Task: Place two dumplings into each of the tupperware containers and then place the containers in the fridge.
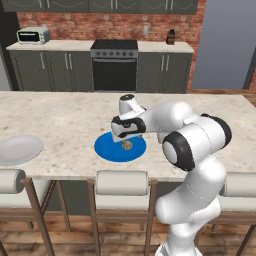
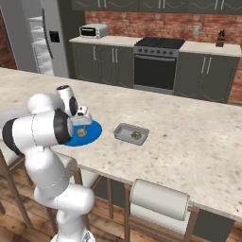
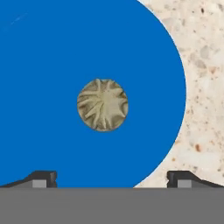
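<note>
Gripper (image 1: 127,142) spread wide, empty, above dumpling (image 3: 103,105) mid-frame on blue plate (image 3: 48,65) (pick step). Next: descend, clamp, carry to tupperware container (image 2: 124,134), frame centre.

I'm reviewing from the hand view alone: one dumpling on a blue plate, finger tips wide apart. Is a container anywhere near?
Observer: Yes. A grey container sits on the counter beside the blue plate, apart from it.
Operator: Anything in it?
Observer: A brownish lump lies inside; I cannot tell whether it is one dumpling or two.
Operator: How does the gripper stand over the plate?
Observer: The gripper hovers open, close above the plate's dumpling.
</note>
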### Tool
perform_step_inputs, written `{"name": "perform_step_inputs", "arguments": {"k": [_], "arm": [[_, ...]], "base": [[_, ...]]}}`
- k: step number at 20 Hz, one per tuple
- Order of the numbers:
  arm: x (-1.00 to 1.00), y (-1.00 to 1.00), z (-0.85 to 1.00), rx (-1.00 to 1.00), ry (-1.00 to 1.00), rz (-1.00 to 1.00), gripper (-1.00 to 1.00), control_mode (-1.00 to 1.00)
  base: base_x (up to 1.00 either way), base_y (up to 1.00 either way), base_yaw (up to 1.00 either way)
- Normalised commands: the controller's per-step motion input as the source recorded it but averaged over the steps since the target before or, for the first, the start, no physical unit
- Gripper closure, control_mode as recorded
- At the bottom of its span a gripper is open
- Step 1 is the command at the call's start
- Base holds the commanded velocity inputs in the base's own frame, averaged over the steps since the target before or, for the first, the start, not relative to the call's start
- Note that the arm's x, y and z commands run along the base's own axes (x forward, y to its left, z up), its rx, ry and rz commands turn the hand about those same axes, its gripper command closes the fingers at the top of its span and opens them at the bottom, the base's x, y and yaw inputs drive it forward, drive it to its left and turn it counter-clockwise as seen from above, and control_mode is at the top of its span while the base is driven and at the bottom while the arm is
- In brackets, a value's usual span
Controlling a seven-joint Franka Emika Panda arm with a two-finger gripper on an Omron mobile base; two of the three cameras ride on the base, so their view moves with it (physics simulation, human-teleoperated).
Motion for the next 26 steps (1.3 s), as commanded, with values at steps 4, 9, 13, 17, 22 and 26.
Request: {"name": "perform_step_inputs", "arguments": {"k": [4,9,13,17,22,26], "arm": [[0.39,0.00,-0.66,0.00,0.12,0.00,-1.00,-1.00],[0.38,0.00,-0.48,0.02,0.06,0.00,-1.00,-1.00],[0.35,0.01,-0.33,0.04,0.01,0.00,-1.00,-1.00],[0.11,0.00,-0.36,0.05,0.00,0.00,-1.00,-1.00],[-0.18,-0.06,-0.44,0.06,0.00,-0.07,1.00,-1.00],[-0.34,-0.31,-0.38,0.12,0.00,-0.21,1.00,-1.00]], "base": [[0.00,0.00,0.00],[0.00,0.00,0.00],[0.00,0.00,0.00],[0.00,0.00,0.00],[0.00,0.00,0.00],[0.00,0.00,0.00]]}}
